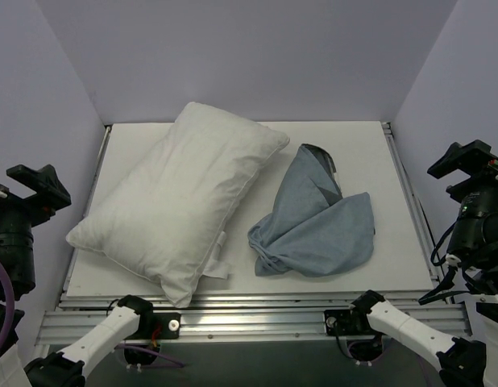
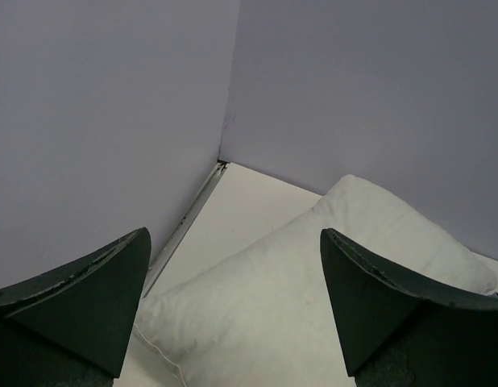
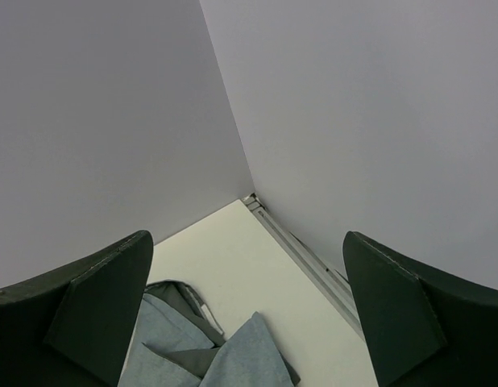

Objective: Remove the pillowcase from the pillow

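The bare white pillow (image 1: 184,193) lies slantwise on the left half of the table, with a small white tag (image 1: 219,262) at its near edge. The pillowcase (image 1: 317,218) lies apart from it on the right, crumpled, its blue-grey face up and a dark fold at the far end. My left gripper (image 1: 30,187) is raised at the left edge, open and holding nothing. In the left wrist view the left gripper (image 2: 233,234) looks down on the pillow (image 2: 297,290). My right gripper (image 1: 468,165) is raised at the right edge, also open. In the right wrist view the right gripper (image 3: 247,235) is off to the right of the pillowcase (image 3: 201,347).
The white table (image 1: 358,149) is closed in by pale walls at the back and on both sides. Aluminium rails (image 1: 257,318) run along the near edge between the arm bases. Another rail (image 3: 313,266) borders the right side.
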`<state>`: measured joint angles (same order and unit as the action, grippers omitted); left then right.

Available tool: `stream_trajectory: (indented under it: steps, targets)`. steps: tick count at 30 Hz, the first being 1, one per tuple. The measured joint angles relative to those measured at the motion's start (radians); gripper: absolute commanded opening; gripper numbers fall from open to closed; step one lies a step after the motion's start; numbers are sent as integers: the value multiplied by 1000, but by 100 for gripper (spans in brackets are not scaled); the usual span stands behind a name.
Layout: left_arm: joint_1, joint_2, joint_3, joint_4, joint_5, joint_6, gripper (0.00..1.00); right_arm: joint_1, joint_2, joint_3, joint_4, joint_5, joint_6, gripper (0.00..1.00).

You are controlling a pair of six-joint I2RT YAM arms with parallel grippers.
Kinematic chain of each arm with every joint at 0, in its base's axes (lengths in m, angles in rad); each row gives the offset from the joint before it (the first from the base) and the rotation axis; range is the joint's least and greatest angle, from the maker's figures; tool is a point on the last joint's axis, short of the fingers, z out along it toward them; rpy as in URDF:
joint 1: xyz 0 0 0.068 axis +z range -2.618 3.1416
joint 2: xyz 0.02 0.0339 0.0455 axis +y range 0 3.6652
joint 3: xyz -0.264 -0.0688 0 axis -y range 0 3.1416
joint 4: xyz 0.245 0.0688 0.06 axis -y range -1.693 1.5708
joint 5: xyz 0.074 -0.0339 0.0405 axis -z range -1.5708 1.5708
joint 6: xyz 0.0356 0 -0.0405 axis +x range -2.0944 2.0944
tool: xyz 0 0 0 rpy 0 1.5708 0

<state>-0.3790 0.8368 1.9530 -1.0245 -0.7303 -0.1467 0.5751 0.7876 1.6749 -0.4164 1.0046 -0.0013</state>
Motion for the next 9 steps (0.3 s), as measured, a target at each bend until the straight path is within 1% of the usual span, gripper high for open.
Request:
stream_trajectory:
  steps: [9]
  targets:
    - [0, 0, -25, 3, 0, 1, 94, 13, 6, 8, -35, -15, 2, 100]
